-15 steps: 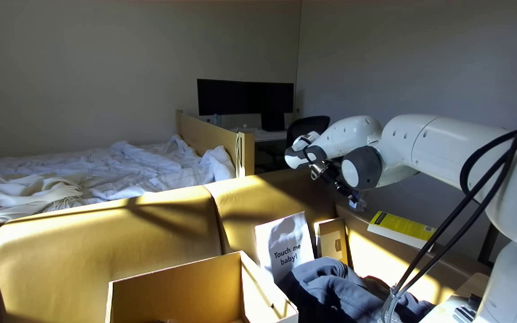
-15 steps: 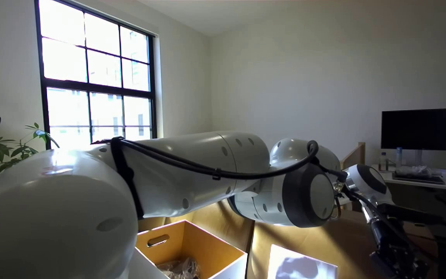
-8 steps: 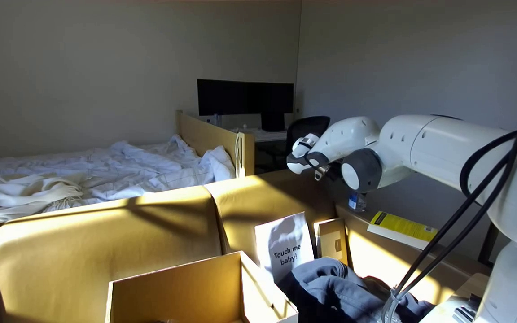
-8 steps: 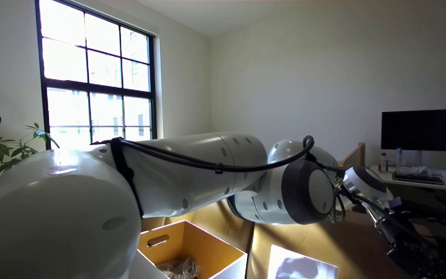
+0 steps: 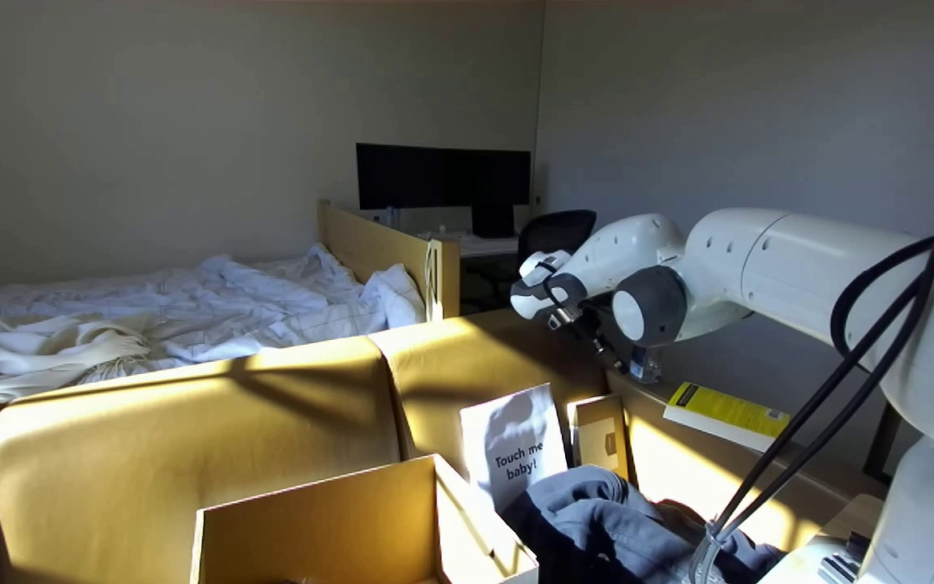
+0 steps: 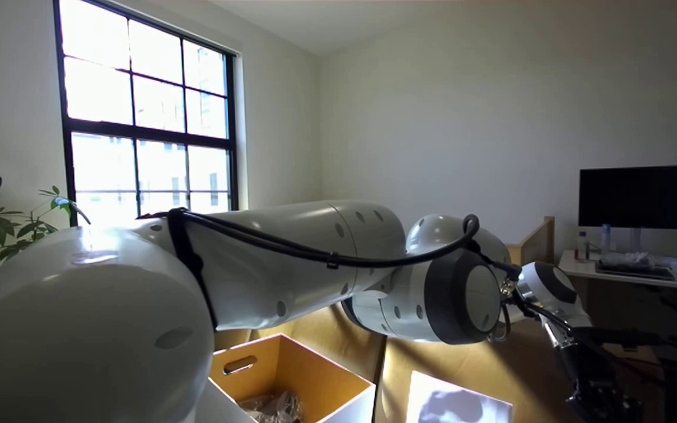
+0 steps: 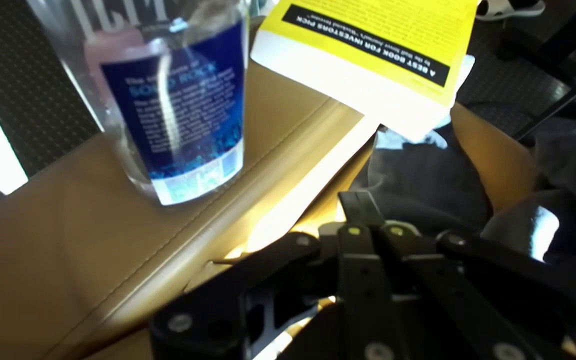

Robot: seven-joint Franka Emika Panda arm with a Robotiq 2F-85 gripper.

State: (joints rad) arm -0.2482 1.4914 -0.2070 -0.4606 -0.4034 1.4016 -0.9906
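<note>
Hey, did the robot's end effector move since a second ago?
Yes. In an exterior view, the end effector has shifted toward the picture's left, away from the yellow book, which stayed put.

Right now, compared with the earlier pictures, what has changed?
In an exterior view, the gripper has come out from behind the arm joint, moving left in the picture since half a second ago. Nothing was visibly taken hold of or let go; it is shut and empty. The bottle, book, sign and box stayed as they were.
</note>
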